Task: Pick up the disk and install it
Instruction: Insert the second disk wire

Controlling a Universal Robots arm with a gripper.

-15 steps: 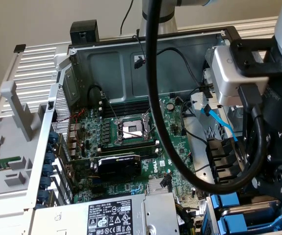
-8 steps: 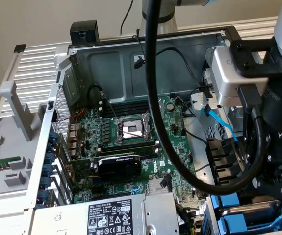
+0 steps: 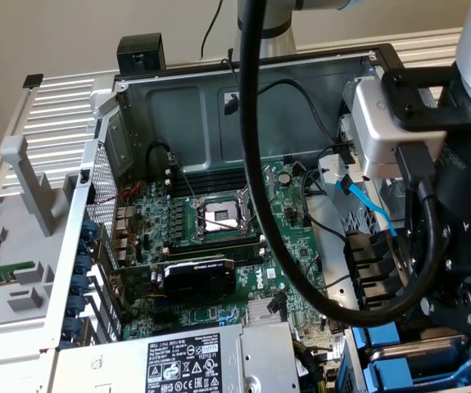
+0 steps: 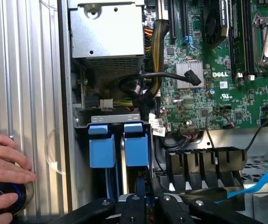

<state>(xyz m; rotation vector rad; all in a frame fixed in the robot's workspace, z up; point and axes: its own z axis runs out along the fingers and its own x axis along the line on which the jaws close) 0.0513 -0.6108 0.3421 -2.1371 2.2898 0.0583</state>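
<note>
Hand: down at the drive bay now, at about 4 o'clock in the exterior view; the hand (image 4: 140,201) has its black fingers drawn close together, nearly closed.
Grip: a thin dark strip with a blue edge sits nipped between those fingers, in line with the disk, so it reads as a hold on the disk's near end.
Disk: the disk (image 4: 136,145) stands on edge in the bay in its bright blue carrier, just beside the power-supply box (image 4: 108,30).
Neighbour: a second blue carrier (image 4: 101,144) stands just beside it in the bay, on the side away from the motherboard, the two not quite touching.
Motherboard: the green motherboard (image 3: 288,237) lies open in the case, with a black graphics card (image 3: 198,278) at 6 o'clock from the processor socket (image 3: 219,214).
Cable: a light blue cable (image 3: 366,205) slants down at 3 o'clock, near the arm.
Person: a person's fingers (image 4: 5,163) rest on the ribbed grey panel (image 4: 31,93) outside the case, touching a dark round knob with a blue ring (image 4: 5,198).
</note>
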